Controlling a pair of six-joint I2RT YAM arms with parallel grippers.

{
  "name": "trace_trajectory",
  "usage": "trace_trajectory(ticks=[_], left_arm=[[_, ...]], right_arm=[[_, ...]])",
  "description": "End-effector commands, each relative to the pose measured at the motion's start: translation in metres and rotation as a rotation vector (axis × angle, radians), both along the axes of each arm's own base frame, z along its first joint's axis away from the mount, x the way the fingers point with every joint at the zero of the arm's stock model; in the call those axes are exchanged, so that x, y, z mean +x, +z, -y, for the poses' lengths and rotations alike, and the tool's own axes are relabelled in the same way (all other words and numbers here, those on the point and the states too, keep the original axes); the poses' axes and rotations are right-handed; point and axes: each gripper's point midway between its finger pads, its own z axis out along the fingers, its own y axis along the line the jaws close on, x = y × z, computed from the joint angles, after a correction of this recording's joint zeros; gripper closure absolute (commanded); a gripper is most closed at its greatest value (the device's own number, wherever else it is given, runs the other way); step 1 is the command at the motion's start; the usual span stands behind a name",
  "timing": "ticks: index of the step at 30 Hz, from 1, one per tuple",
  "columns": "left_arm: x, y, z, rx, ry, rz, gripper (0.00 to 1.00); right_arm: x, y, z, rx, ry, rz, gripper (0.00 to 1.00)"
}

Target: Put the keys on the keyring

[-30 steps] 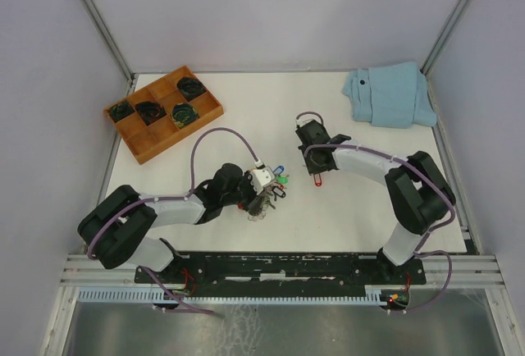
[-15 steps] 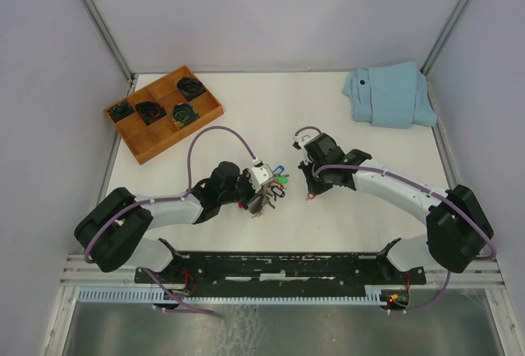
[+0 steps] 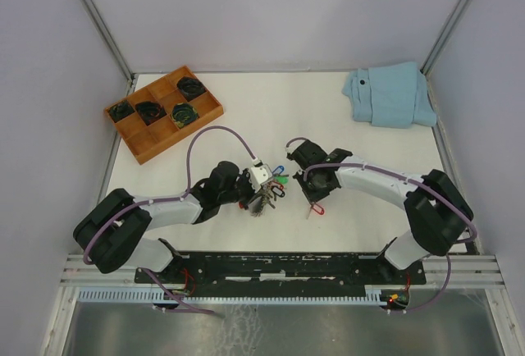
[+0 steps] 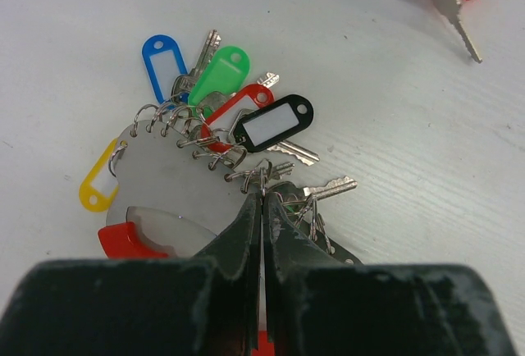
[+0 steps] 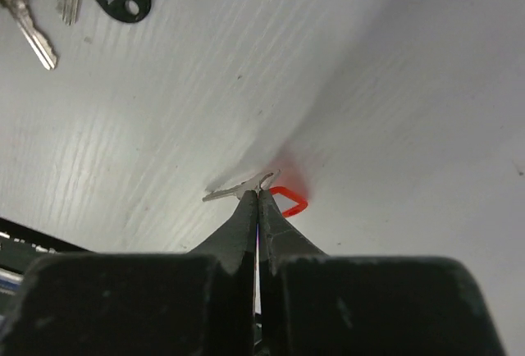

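So the keyring [image 3: 269, 190] sits near the middle of the table [image 3: 262, 110], a loose key [image 3: 316, 208] just to its right, the compartment tray [image 3: 154, 143] way back in the left corner and a folded cloth [image 3: 390, 93] off in the back right corner.

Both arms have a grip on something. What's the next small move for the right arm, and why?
Probably carry the red-tagged key across toward the keyring and line its head up with the held ring. The right gripper is shut on that key, the left gripper is shut on a wire ring at the bunch's edge, and the two are apart.
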Motion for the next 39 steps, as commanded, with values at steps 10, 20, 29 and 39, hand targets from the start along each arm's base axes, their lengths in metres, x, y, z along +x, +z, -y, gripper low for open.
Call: trace_trajectory(ticks=[10, 20, 29, 39], left_arm=[[0.004, 0.021, 0.011, -0.085, -0.012, 0.024, 0.97], [0.003, 0.021, 0.012, -0.090, -0.021, 0.016, 0.97], [0.002, 0.021, 0.012, -0.091, -0.018, 0.015, 0.97], [0.002, 0.021, 0.013, -0.093, -0.022, 0.012, 0.97]], right_arm=[[0.072, -0.019, -0.028, -0.043, -0.033, 0.176, 0.96], [0.070, 0.009, -0.020, -0.009, -0.075, 0.252, 0.78], [0.065, 0.014, -0.019, 0.008, -0.099, 0.307, 0.73], [0.054, -0.005, -0.025, 0.015, -0.085, 0.270, 0.77]])
